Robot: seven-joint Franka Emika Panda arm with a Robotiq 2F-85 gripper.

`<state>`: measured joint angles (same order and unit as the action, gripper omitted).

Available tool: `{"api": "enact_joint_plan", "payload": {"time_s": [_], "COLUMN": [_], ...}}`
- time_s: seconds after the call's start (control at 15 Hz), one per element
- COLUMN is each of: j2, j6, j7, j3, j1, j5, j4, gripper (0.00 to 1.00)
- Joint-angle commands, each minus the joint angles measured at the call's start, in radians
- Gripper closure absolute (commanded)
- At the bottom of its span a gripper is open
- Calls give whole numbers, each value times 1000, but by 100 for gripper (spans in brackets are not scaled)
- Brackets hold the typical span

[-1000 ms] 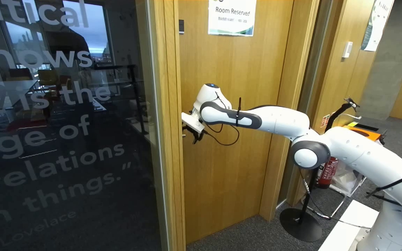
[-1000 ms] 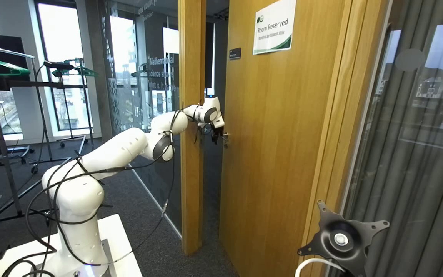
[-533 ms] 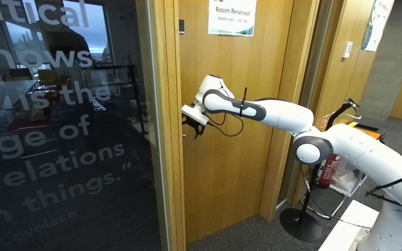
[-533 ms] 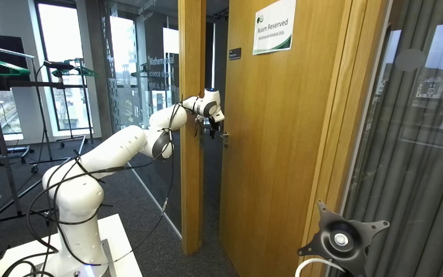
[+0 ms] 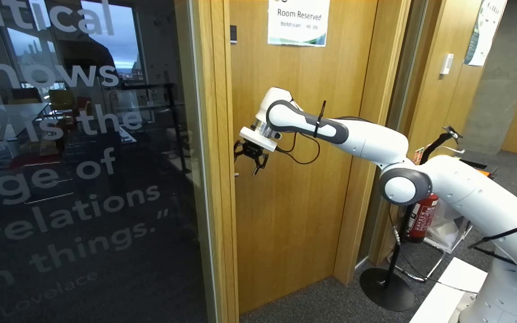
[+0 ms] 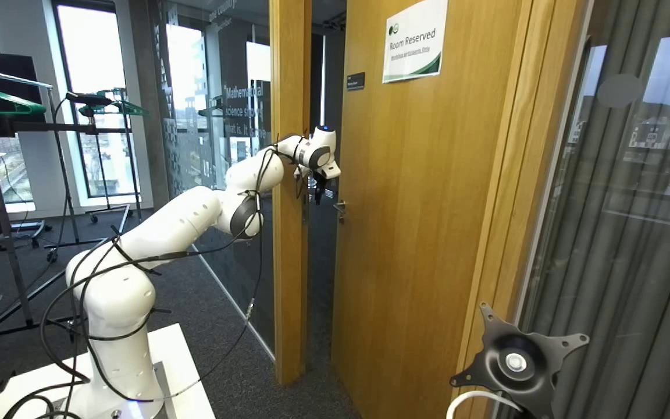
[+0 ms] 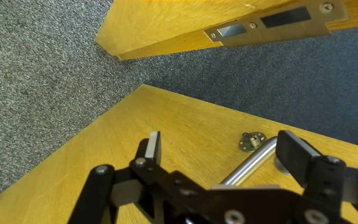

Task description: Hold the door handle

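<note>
The silver lever door handle [image 7: 250, 163] is on the wooden door [image 7: 172, 118], which stands ajar. The handle also shows in both exterior views [image 6: 341, 206] [image 5: 236, 174], partly hidden by the door frame in one of them. My gripper [image 7: 219, 141] is open and empty, with its fingers wide apart. In the exterior views the gripper [image 5: 246, 165] [image 6: 319, 201] is above the handle and apart from it. In the wrist view the right finger covers the handle's bend and part of its round base. The handle's free end is hidden behind the gripper body.
The door frame post [image 5: 218, 179] with a metal strike plate [image 7: 272, 25] stands close beside the gripper. A lock cylinder [image 7: 252, 141] sits beside the handle. A stand with a round black base [image 5: 387, 289] and a fire extinguisher [image 5: 422, 220] are near the arm.
The arm and gripper have risen from handle height to above the handle, shifting slightly right in an exterior view. The fingers show more fully now. The door has not visibly moved.
</note>
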<state>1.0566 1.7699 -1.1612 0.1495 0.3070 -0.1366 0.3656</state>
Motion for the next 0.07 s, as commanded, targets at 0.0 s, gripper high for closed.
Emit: {"api": "enact_joint_plan", "payload": {"time_s": [0.0], "j2": [-15], "j6": [10], "j7": [3], "j3": [-9], "j1": [0], "j5": [-11], "j4": [27], "gripper": [0]}}
